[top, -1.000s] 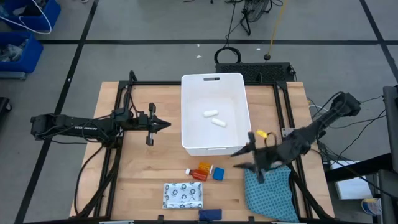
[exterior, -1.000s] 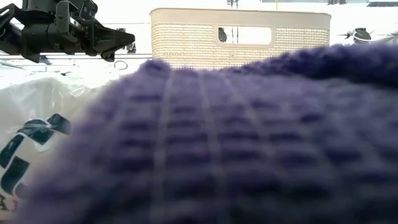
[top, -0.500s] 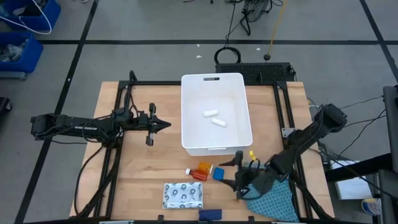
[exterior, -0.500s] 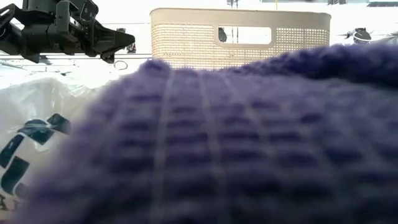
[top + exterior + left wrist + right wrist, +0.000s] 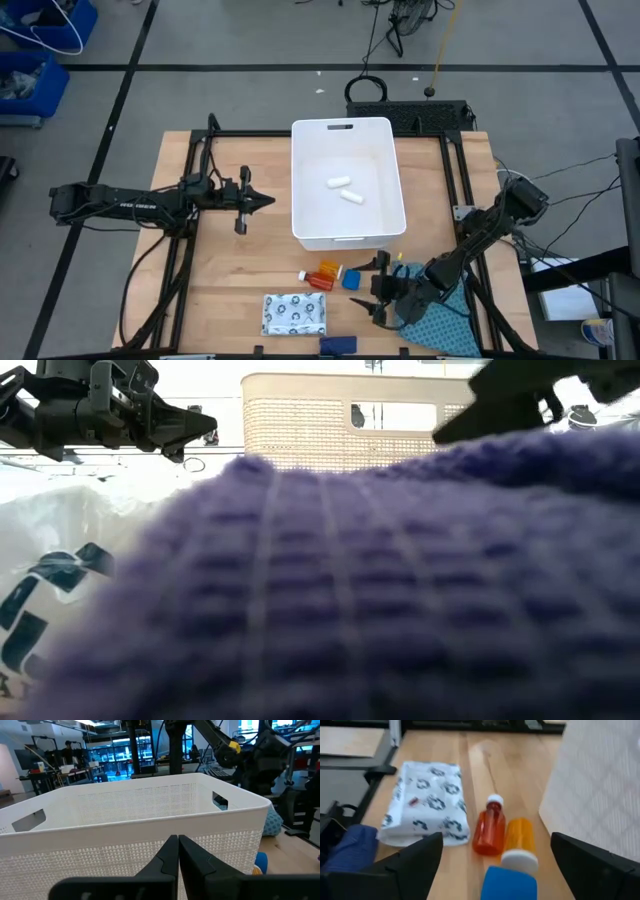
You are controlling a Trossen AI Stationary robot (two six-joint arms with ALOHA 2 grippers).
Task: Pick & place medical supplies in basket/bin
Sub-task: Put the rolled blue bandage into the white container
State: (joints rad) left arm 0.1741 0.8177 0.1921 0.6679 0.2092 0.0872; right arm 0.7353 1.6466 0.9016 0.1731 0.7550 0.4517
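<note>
The white basket [image 5: 345,232] stands mid-table with two small white rolls [image 5: 344,190] lying on its floor. On the bare wood near it lie two orange pill bottles [image 5: 492,827], the small blue cube [image 5: 510,882], the white dark-patterned packet [image 5: 427,802] and the dark blue bar [image 5: 350,847]. My right gripper [image 5: 372,290] is open, just right of the cube, pointing toward the table's left; its fingers stand on either side of the cube and bottles without touching them. My left gripper [image 5: 268,200] is shut and hovers left of the basket.
The teal patterned cloth [image 5: 440,322] lies under my right arm at the near right corner. In the low view the dark blue bar [image 5: 350,590] fills the foreground and hides most of the table. The basket wall [image 5: 600,785] stands close on the far side of my right gripper.
My right gripper has moved from beside the basket's near right corner toward the table's near edge and left, coming down close to the blue cube and the bottles. It has stayed open. One of its fingers now shows in the low view.
</note>
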